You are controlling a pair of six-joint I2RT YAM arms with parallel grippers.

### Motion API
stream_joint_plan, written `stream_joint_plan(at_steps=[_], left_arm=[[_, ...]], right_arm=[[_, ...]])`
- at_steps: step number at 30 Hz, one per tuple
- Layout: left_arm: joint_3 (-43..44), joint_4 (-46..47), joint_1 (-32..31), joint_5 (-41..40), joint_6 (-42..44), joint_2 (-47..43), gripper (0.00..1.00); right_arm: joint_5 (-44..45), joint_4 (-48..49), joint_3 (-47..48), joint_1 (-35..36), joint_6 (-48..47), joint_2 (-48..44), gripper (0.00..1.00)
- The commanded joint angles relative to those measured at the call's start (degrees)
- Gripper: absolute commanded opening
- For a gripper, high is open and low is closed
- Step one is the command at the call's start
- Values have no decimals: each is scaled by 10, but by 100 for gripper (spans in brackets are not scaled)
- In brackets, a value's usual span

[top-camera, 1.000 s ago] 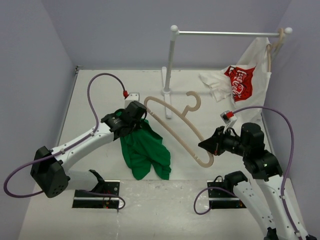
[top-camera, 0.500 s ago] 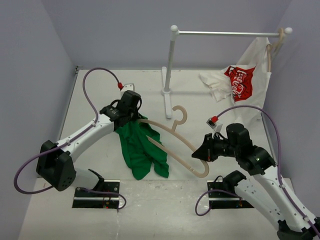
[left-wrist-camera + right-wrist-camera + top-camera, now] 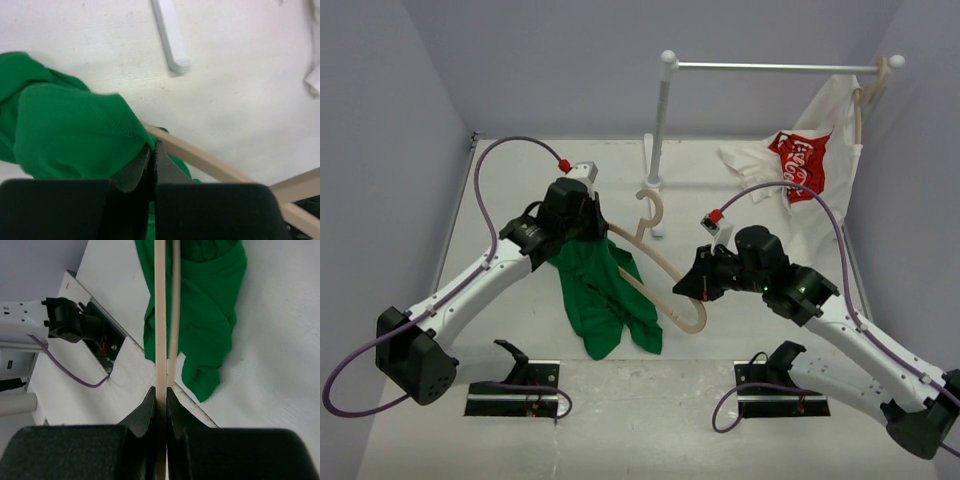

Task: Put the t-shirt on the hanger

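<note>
Near edge: the t-shirt (image 3: 603, 300) is seen bunched, its lower end trailing on the table (image 3: 660, 400) and its upper edge lifted.

Mid-table: the right gripper (image 3: 692, 288) is clenched on one arm-end of the hanger (image 3: 665, 275), which is raised and slanted toward the left arm. The left gripper (image 3: 582, 225) is pinched onto a fold of green cloth, right where the hanger's other arm passes under it.

Step judged: the hanger is being fed into the shirt. The next move calls for the opening to be held wide while the hanger is pushed deeper. Collar or hem cannot be told.

Far: a rail (image 3: 770, 68).

Counted: two hangers, the second hanger (image 3: 865, 100) on the rail; two shirts, one green, one white shirt (image 3: 810, 160).
</note>
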Motion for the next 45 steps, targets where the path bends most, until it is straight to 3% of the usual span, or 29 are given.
stream_joint_plan(at_steps=[1,7,13,17,19,23,30,32,34,36,38,41,45], left_arm=[[101,-7,-3,42,59,-10,0],[175,-76,-3,72,103,-9,0],[159,-84,-29,81,98,-44,0],[166,-83,-54,103,103,-52,0],[190,-94,-73,109,109,-47,0],[238,-114,-127,101,123,-33,0],[237,-124,-139,137,143,-19,0],[245,-141,-139,110,147,-18,0],[275,-186,-139,26,149,-7,0],[313,-229,-139,-71,146,8,17],[348,-256,-139,-110,148,20,38],[404,-269,-139,-113,166,31,97],[487,-260,-139,-184,240,43,100]], right_arm=[[-34,146,-9,29,41,14,0],[24,281,-85,30,89,-7,0],[136,436,-149,37,98,-53,0],[122,370,-88,39,43,8,0],[166,345,-50,55,31,41,0],[200,390,-67,64,45,40,0],[162,427,-70,64,22,50,0],[169,428,-69,64,14,46,0],[187,428,-69,64,6,34,0],[194,440,-81,64,4,17,0],[196,458,-94,64,-2,1,0],[201,469,-103,63,-12,-19,0],[213,472,-123,58,-109,-56,0]])
